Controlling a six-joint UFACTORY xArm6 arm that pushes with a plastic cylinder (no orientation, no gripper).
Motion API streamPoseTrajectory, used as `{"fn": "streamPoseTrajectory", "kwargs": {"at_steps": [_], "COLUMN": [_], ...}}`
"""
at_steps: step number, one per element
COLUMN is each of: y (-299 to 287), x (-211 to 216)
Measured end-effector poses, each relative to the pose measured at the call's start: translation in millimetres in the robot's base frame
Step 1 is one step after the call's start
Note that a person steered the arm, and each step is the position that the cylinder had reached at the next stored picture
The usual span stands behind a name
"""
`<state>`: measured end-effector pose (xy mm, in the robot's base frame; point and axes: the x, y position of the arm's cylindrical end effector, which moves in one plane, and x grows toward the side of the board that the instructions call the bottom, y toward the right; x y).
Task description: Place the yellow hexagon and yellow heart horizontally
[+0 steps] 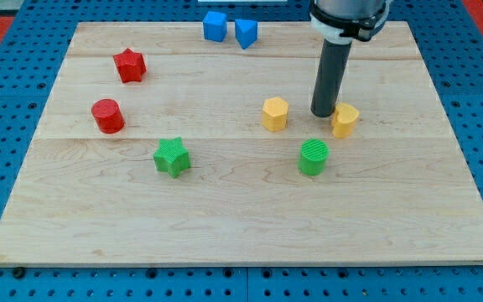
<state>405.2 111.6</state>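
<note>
The yellow hexagon (275, 113) stands right of the board's middle. The yellow heart (345, 120) stands to its right, at nearly the same height in the view, a touch lower. My tip (323, 113) rests on the board between the two, right against the heart's upper left side and a short gap from the hexagon. The dark rod rises from there to the view's top.
A green cylinder (314, 157) stands just below the gap between the yellow blocks. A green star (172, 156), a red cylinder (107, 116) and a red star (129, 65) are on the left. Two blue blocks (215, 26) (246, 33) sit at the top edge of the wooden board (225, 226).
</note>
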Motion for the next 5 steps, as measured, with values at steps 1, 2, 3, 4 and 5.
{"fn": "streamPoseTrajectory", "kwargs": {"at_steps": [1,2,3,4,5], "y": [3.1,5.8,26.8,15.2,-17.8], "x": [15.0,15.9,11.1,-2.7,-56.3]}}
